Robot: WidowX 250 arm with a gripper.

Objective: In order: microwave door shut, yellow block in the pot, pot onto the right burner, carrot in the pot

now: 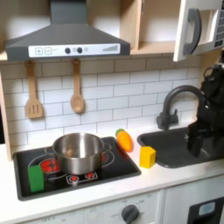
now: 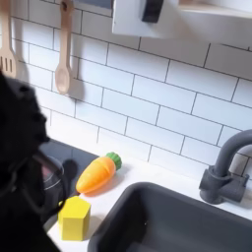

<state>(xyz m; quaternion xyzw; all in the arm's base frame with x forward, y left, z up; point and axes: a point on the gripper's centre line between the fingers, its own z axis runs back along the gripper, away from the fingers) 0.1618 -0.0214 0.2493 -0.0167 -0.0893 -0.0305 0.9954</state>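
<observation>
High at the first exterior view's right, the white microwave door with its light window and grey handle looks angled outward. The steel pot stands mid-cooktop, between the red rings, and covers part of the right burner. The orange carrot lies on the counter beside the cooktop. The yellow block sits in front of it by the sink edge. My black arm hangs over the sink, with the gripper low near the basin. Its fingers are too dark to read.
A green block stands at the cooktop's front left corner. The sink and dark faucet fill the counter's right. Wooden utensils hang on the tiled wall. A blurred black shape covers the second exterior view's left.
</observation>
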